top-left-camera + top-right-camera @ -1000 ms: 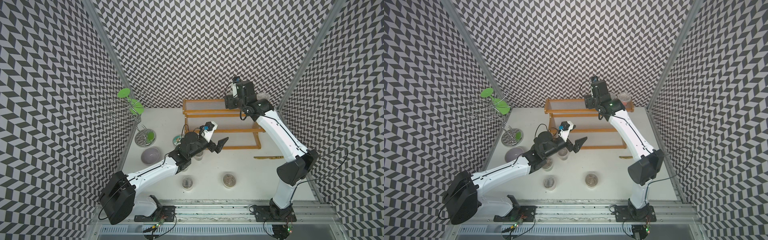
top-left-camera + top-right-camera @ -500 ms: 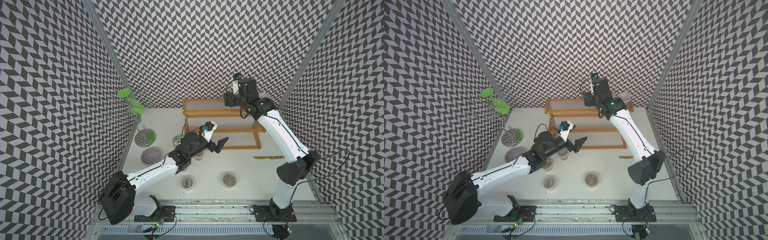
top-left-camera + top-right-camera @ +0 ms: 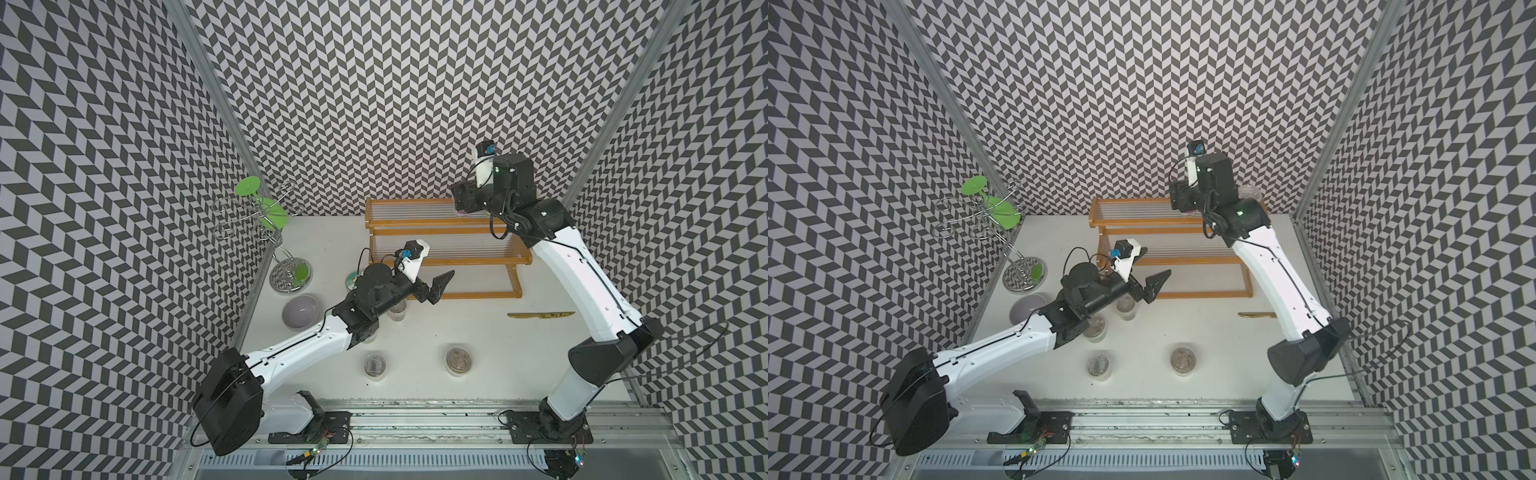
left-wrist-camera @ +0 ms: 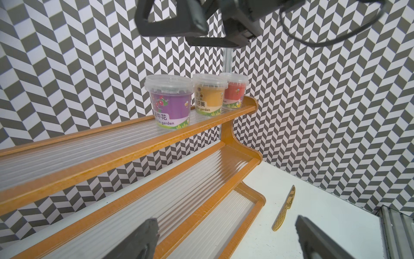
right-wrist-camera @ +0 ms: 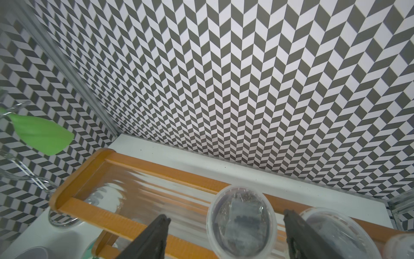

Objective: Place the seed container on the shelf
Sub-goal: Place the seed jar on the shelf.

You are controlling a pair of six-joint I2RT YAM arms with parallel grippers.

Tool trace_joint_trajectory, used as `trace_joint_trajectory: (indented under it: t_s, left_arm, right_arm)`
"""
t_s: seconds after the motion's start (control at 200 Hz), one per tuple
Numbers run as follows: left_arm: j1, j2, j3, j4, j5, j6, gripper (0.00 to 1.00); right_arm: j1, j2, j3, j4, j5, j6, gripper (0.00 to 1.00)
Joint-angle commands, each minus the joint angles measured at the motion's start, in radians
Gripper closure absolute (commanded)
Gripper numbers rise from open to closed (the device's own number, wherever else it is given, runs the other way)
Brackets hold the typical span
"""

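Note:
The shelf [image 3: 440, 226] [image 3: 1167, 259] stands at the back of the table. A seed container [image 4: 170, 103] with a purple label and a clear lid stands upright on its top tier. My right gripper [image 5: 226, 214] [image 3: 463, 201] hangs above that jar [image 5: 240, 219], open, its fingers [image 4: 170, 20] clear of the lid. My left gripper [image 4: 225, 219] [image 3: 442, 286] [image 3: 1158, 286] is open and empty, held in front of the lowest tier.
A yellow jar [image 4: 209, 96] and a red jar [image 4: 234, 89] stand beside the purple one. Several jars [image 3: 375, 365] [image 3: 459, 360] are on the table. A gold knife [image 3: 540, 315], a wire stand [image 3: 270, 224] and a lilac bowl [image 3: 301, 311] are nearby.
My right gripper has opened wider and lifted a little off the purple jar on the top tier. The left arm has not moved.

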State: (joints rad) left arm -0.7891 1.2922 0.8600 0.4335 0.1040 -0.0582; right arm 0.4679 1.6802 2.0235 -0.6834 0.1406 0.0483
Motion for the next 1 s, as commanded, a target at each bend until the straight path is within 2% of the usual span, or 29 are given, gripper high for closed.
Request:
trace_joint_trajectory:
  t_s: [0.0, 0.14, 0.25, 0.421, 0.601, 0.846, 0.996]
  left_arm:
    - [0.007, -0.038, -0.027, 0.005, -0.034, -0.031, 0.00]
    - [0.017, -0.060, -0.040, -0.053, -0.060, -0.057, 0.00]
    - [0.024, -0.086, -0.072, -0.106, -0.101, -0.060, 0.00]
    - [0.031, -0.158, -0.169, -0.058, -0.087, -0.082, 0.01]
    - [0.031, -0.218, -0.230, -0.061, -0.086, -0.109, 0.00]
    - [0.030, -0.287, -0.313, -0.095, -0.125, -0.231, 0.01]
    - [0.031, -0.347, -0.338, -0.193, -0.186, -0.284, 0.01]
  right_arm:
    - [-0.004, -0.079, -0.066, 0.098, -0.069, -0.004, 0.17]
    - [-0.002, -0.158, -0.183, 0.135, -0.165, -0.005, 0.17]
    - [0.000, -0.253, -0.334, 0.198, -0.272, -0.067, 0.17]
    - [0.001, -0.422, -0.589, 0.341, -0.337, -0.112, 0.16]
    - [0.020, -0.580, -0.840, 0.478, -0.465, -0.120, 0.14]
    - [0.079, -0.648, -1.089, 0.565, -0.527, -0.173, 0.14]
    - [0.139, -0.659, -1.208, 0.641, -0.473, -0.160, 0.14]
